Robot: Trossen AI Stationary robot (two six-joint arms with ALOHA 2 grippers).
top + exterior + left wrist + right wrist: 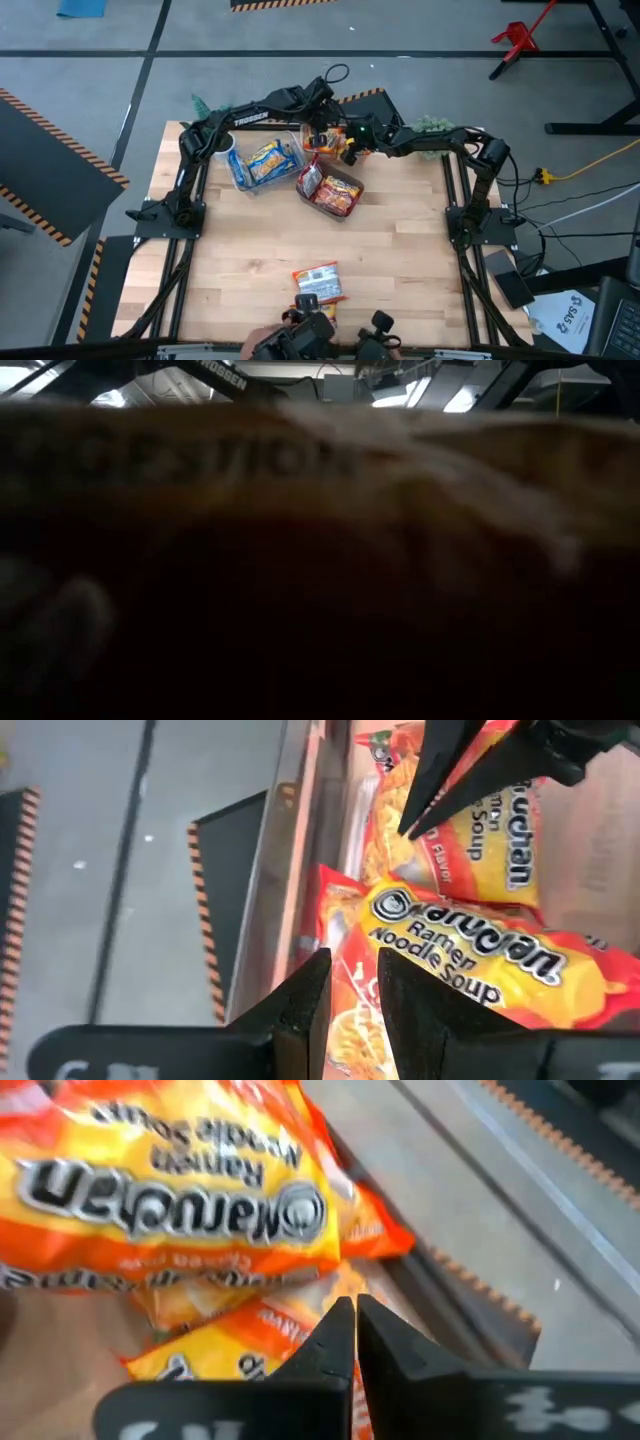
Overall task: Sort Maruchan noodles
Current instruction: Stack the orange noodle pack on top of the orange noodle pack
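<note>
Wooden tabletop (400, 250) is seen with orange Maruchan packets (470, 955) in a clear bin (325, 140) at its far side. Right jaws (355, 1330) are shut on nothing, left jaws (352, 985) narrow. Light, crinkly, slippery packets are probably best pinched at an edge.

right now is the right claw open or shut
Shut. In the right wrist view the right claw has its two dark fingers nearly touching over the orange noodle packets; whether a wrapper is pinched, cannot tell.

Black jointed arms (262, 108), seemingly white "TROSSEN" lettering.
</note>
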